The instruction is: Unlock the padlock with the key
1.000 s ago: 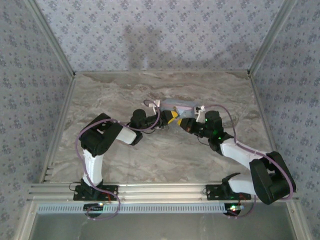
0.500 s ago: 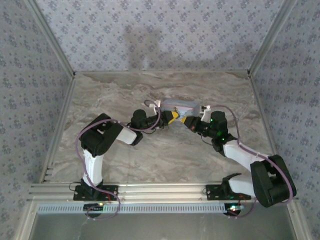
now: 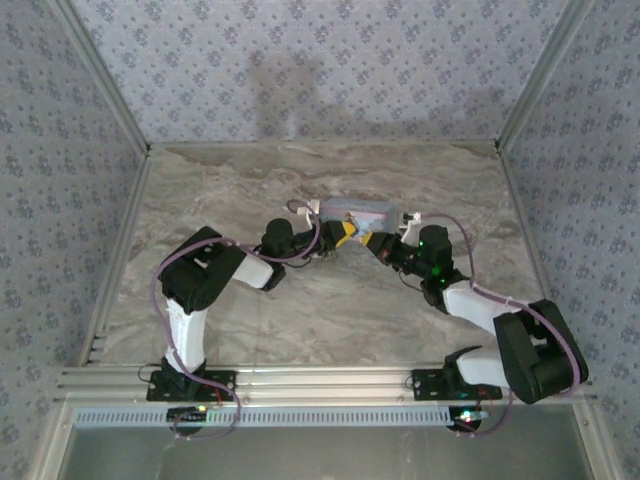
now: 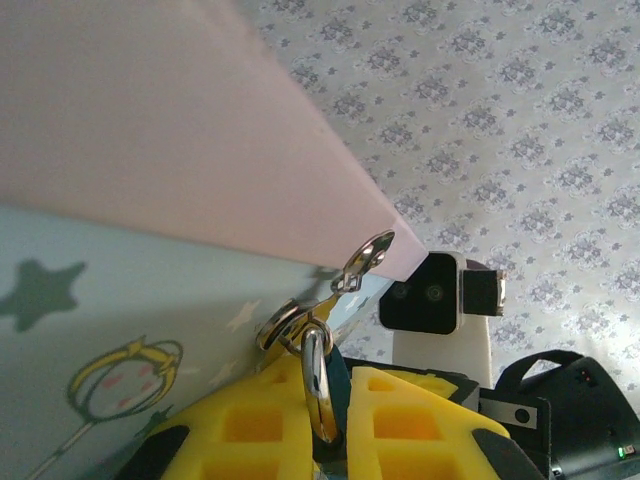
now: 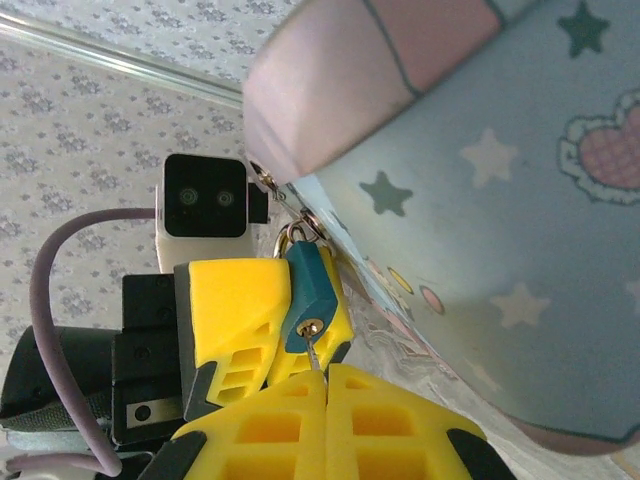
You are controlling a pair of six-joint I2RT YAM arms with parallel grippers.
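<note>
Left pincer (image 4: 325, 425): lower centre, clamped on teal padlock (image 5: 308, 292), which hangs at the tin's hasp. Right pincer (image 5: 325, 385): bottom centre, pinched shut on key (image 5: 315, 352), tip at keyhole. Tin (image 5: 520, 200): upper right.

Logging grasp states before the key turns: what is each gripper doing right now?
Left gripper: shut on the padlock.
Right gripper: shut on the key.

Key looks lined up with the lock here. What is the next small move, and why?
Probably twist the right gripper to turn the key. Its tip sits in the keyhole of the padlock, which the left gripper clamps, and the shackle looks closed.
</note>
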